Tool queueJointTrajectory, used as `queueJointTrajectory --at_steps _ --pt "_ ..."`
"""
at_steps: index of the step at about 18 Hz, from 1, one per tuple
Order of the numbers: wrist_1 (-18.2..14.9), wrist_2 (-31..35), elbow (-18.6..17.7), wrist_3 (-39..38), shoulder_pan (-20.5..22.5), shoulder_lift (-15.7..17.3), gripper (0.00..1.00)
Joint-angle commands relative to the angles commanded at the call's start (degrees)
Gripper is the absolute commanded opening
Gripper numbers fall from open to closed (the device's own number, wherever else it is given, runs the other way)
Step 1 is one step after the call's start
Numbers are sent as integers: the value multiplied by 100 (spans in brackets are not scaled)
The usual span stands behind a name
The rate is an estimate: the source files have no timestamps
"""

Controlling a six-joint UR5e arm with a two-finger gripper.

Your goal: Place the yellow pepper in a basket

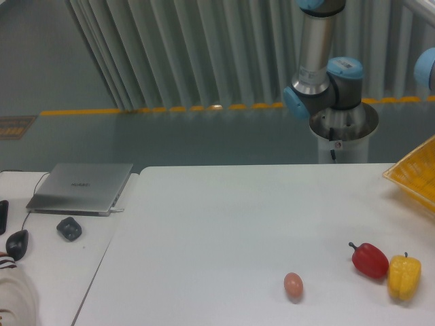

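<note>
beside red pepper (370, 260), apparently touching: yellow pepper (404, 276)

Robotics lab, UR5e arm (319, 75) on pedestal, laptop (81, 187), yellow floor line (170, 109)

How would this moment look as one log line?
yellow pepper: on table, beside red pepper | basket: right edge | gripper: unseen

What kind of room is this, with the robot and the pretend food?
Probably a robot lab or workshop. A robot arm stands on a pedestal behind a white table, yellow line marks the floor, and a laptop sits alongside. Its claw isn't in view.
</note>
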Motion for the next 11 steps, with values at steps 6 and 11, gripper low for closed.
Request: queueJointTrajectory --at_steps 6,11 --pt "9 9 -9 -9 -9 26 100" --pt "26 53 -44 -88 17 53 100"
